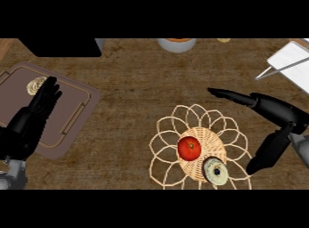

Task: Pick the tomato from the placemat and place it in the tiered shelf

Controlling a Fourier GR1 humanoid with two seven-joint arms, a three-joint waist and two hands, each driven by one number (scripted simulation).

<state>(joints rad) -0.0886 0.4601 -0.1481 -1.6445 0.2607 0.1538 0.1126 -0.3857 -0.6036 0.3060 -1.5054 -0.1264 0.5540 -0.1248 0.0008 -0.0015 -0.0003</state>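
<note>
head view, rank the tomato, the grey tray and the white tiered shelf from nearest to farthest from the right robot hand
Measured from the right robot hand, which is open at the view's right:
1. Tomato, just to its left on the woven placemat.
2. White tiered shelf, up at the top right corner; close to the tomato in distance, so hard to call.
3. Grey tray, far left, under the left robot hand.

Brown counter (130, 84) carries a woven placemat (199, 149), a grey tray (71, 111) at left, the white tiered shelf (301, 67) and a bowl (177, 44) at the far edge.
</note>
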